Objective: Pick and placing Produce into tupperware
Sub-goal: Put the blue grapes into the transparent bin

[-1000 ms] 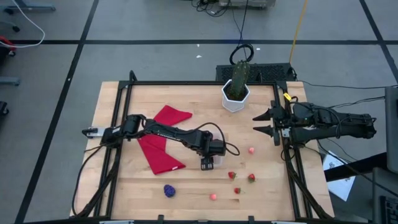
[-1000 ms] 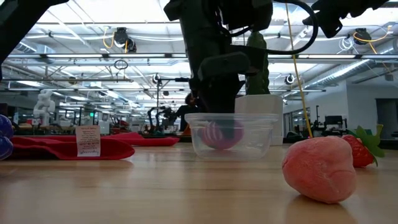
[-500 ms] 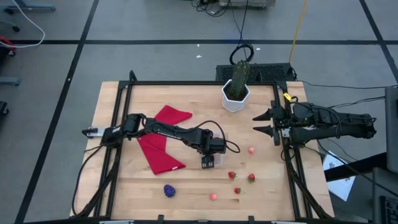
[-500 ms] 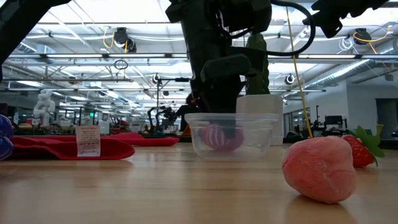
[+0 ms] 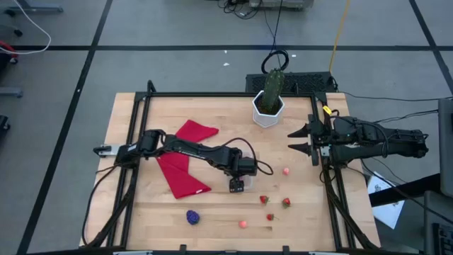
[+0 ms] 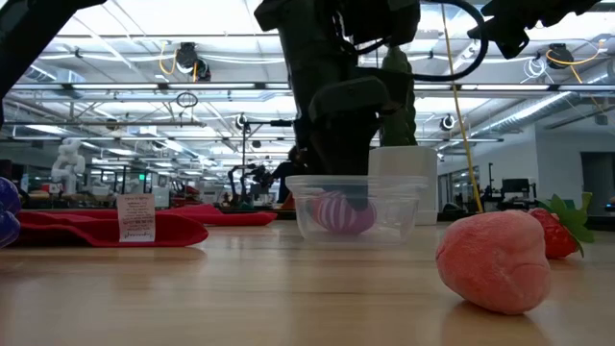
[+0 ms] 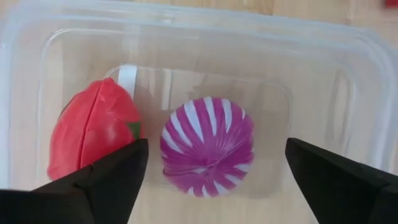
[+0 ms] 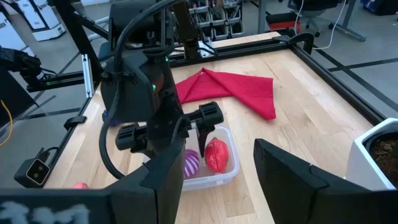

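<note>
Fingers of the left hand (image 7: 211,180) stand spread wide, empty, directly above the clear rounded tupperware (image 7: 348,81), which holds a smooth red fruit (image 7: 93,134) beside a purple-and-white striped ball (image 7: 207,146). Right hand (image 5: 301,140) hovers half-open, empty, at the wooden bench (image 5: 212,212) edge.

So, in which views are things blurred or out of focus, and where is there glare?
Left wrist view: the purple striped piece and the red piece are sharp; the left gripper's fingers are soft dark shapes; the tupperware wall shows pale reflections. Low view: the near pink strawberry is slightly blurred, and bright ceiling lights silhouette the arm.
</note>
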